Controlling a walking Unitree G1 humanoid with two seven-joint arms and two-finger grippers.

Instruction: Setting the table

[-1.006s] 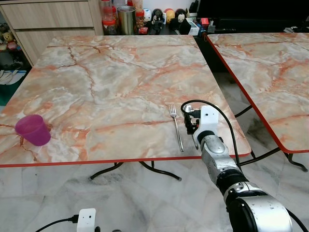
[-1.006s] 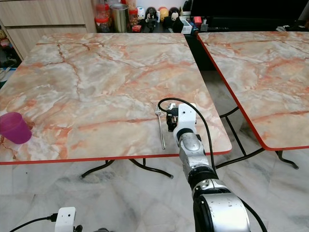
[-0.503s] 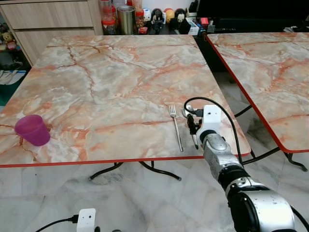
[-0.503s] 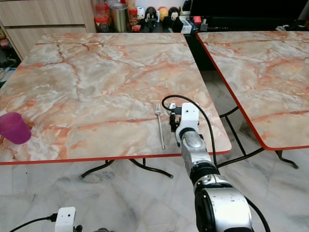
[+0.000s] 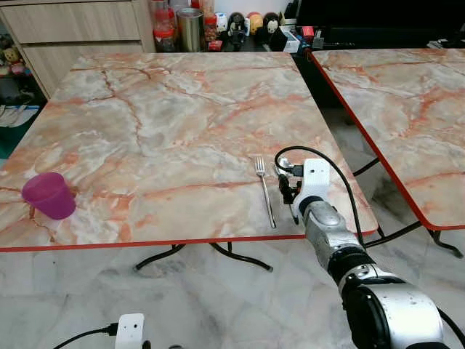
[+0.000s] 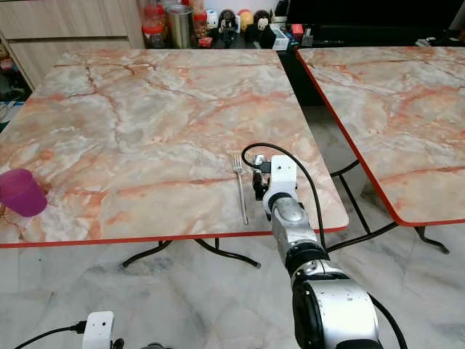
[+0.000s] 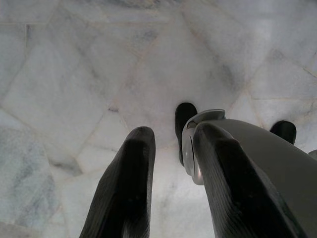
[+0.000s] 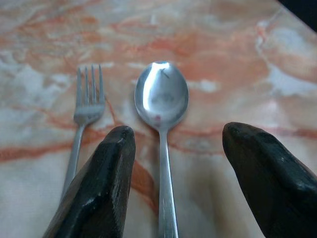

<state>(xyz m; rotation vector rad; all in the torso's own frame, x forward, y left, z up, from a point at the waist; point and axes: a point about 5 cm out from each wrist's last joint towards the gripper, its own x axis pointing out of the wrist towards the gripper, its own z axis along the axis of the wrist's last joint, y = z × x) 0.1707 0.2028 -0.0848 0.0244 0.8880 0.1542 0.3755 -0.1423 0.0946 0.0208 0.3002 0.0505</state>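
1. Right gripper [image 8: 173, 183] hovers low over the table [image 5: 167, 109], fingers spread, grasping nothing.
2. Spoon [image 8: 162, 106] lies flat between them, just beside the fork [image 5: 264, 189].
3. Left gripper [image 7: 171, 188] hangs released above the floor [image 7: 74, 74].

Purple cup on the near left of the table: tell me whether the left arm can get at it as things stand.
Probably yes. The purple cup stands alone near the table's left front edge with nothing around it, while the left gripper hangs idle over the floor and must first rise.

no readable text, labels or numbers anywhere
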